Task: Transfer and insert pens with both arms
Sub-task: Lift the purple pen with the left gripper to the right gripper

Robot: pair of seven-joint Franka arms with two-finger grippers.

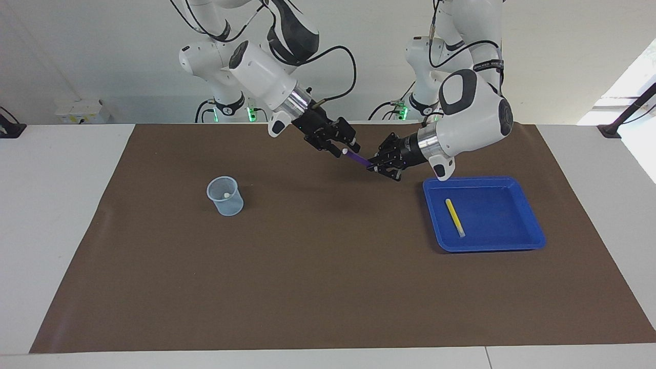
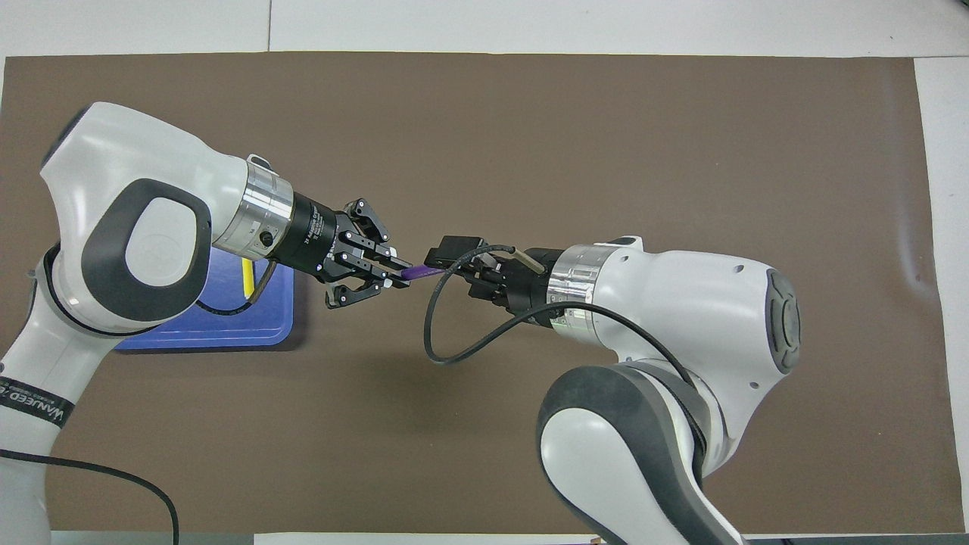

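My left gripper (image 1: pixel 374 164) is shut on the lower end of the purple pen (image 1: pixel 357 158) and holds it tilted in the air over the mat, between the tray and the beaker. My right gripper (image 1: pixel 344 149) is at the pen's pale cap end, with its fingers spread on either side of it. In the overhead view the left gripper (image 2: pixel 390 277), the purple pen (image 2: pixel 416 272) and the right gripper (image 2: pixel 443 265) meet at mid-mat. The yellow pen (image 1: pixel 454 217) lies in the blue tray (image 1: pixel 528 225). The green pen's colour does not show.
A clear plastic beaker (image 1: pixel 224 196) stands on the brown mat (image 1: pixel 328 287) toward the right arm's end, with a small pale tip showing inside it. The blue tray (image 2: pixel 227 325) sits toward the left arm's end, partly under the left arm in the overhead view.
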